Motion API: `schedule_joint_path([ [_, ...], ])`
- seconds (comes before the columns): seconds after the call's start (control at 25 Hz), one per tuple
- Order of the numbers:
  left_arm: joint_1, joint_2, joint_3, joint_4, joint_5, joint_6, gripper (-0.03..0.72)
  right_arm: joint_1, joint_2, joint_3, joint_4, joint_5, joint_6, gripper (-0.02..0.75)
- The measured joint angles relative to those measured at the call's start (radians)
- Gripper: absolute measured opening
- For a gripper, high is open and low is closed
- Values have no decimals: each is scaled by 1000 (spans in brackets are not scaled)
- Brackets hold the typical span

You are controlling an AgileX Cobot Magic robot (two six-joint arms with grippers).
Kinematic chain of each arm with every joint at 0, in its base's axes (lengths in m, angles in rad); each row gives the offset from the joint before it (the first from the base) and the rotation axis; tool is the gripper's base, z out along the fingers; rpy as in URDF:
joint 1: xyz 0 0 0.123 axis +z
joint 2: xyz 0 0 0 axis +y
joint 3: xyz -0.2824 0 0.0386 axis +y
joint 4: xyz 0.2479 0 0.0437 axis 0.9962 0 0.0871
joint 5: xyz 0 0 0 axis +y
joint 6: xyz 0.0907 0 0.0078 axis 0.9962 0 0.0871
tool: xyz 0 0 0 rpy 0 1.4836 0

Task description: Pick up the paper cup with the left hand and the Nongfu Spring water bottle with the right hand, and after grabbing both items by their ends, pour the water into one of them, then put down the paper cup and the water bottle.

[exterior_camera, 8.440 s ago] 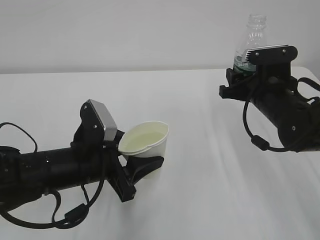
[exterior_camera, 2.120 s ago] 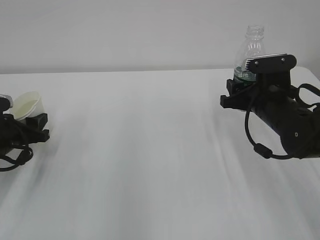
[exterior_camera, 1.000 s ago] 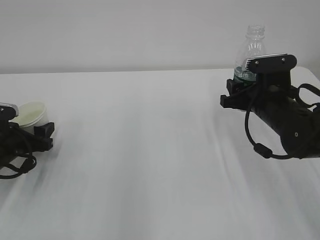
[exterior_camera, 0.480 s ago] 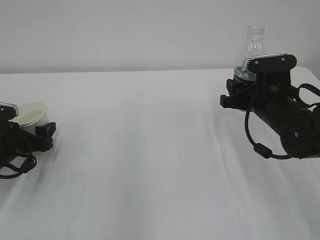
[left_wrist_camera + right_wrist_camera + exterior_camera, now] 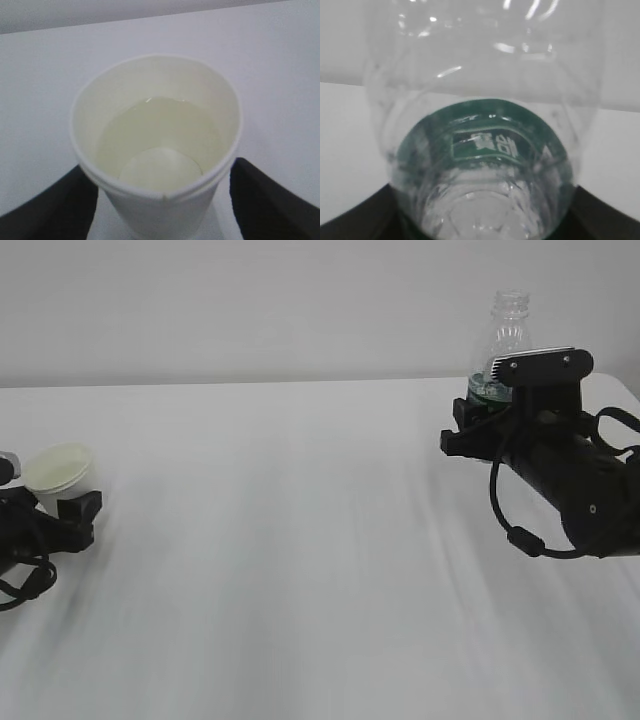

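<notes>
Paper cup [image 5: 156, 150] stood upright betw. the left hand's [image 5: 40, 525] spread jaws, a gap each side — released. Right hand [image 5: 490, 420] was clenched on the upright Nongfu Spring water bottle [image 5: 508, 335], well apart across the table [image 5: 300, 540].

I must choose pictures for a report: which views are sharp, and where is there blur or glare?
Exterior view: even, soft light, faint shadows; slightly soft overall. Left wrist view: the paper cup fills the frame, its rim fairly sharp, the water visible. Right wrist view: the Nongfu Spring water bottle is very close, blurred, with bright glints on the plastic.
</notes>
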Motion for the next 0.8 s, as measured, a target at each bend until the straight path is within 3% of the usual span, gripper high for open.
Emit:
schedule_joint_path([
  [0.4,-4,-81,112,6,0,0,598,0,0,0,0,0,6,456],
  [0.8,-73,-233,201,13,0,0,593,0,0,0,0,0,7,456],
])
